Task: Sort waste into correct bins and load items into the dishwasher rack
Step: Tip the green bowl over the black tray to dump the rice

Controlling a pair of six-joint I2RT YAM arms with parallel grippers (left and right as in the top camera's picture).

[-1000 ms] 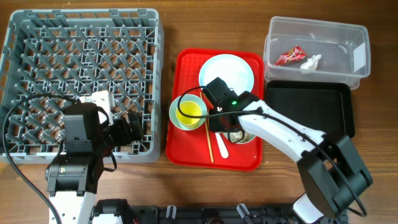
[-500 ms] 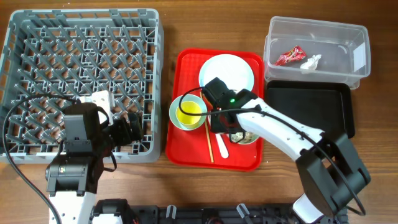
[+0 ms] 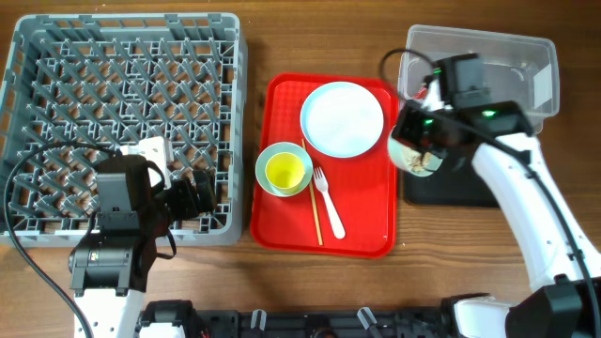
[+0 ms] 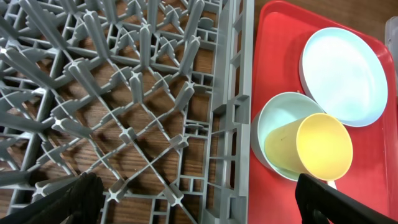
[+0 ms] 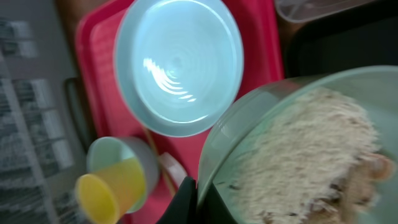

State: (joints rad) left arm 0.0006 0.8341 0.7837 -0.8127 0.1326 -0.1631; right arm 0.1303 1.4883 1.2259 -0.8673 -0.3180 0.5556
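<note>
My right gripper [image 5: 200, 198] is shut on the rim of a mint-green bowl [image 3: 414, 148] holding whitish food scraps [image 5: 305, 155], held tilted above the left edge of the black tray [image 3: 507, 155]. A second mint bowl [image 3: 270, 180] with the yellow cup [image 3: 285, 171] in it, the white plate [image 3: 342, 118], white fork [image 3: 328, 205] and a chopstick [image 3: 313, 208] lie on the red tray [image 3: 282, 103]. The red wrapper [image 3: 421, 86] lies in the clear tub [image 3: 507, 52], partly hidden by my arm. My left gripper [image 4: 196, 199] is open above the grey rack's [image 3: 113, 66] front right corner.
The rack fills the left side of the wooden table [image 3: 254, 38]. The red tray sits in the middle, with the tub and black tray at the right. The left arm's cable [image 3: 28, 188] loops over the rack's front.
My right gripper has lifted the bowl of food scraps off the red tray and carried it right and back, over the black tray's left edge. The left arm has not moved.
</note>
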